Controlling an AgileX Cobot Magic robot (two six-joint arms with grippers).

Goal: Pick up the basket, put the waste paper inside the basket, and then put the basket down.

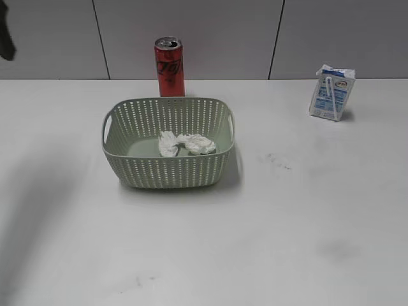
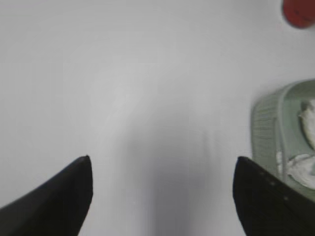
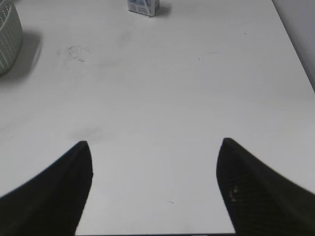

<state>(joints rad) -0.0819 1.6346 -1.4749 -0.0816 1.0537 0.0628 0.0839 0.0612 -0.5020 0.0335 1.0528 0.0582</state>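
The basket (image 1: 168, 152) stands upright on the white counter (image 1: 268, 242), a little left of centre in your exterior view, with its cut-out handles on the left and right ends. You see the waste paper (image 1: 186, 144) lying inside it on the floor of the basket, toward the right half, as crumpled white wads pressed close together; how many there are cannot be told from this angle. Just behind the basket, at the far edge of the counter against the grey panelled wall (image 1: 191, 32), a red drink can (image 1: 169, 66) stands upright. A blue-and-white drink carton (image 1: 331, 93) with a straw stands at the far right, well apart from the basket. Faint dark smudges mark the counter to the right of the basket and nearer you.

In your left wrist view the left tool (image 2: 162, 196) hangs above bare counter with its two dark fingers spread wide and nothing between them; the basket's end wall and some of the paper show at the right edge, and a part of the red can at the top right corner. In your right wrist view the right tool (image 3: 155, 189) is likewise spread wide and holds nothing, over bare counter, with the basket's corner at the upper left and the carton at the top edge. Neither tool touches the basket.
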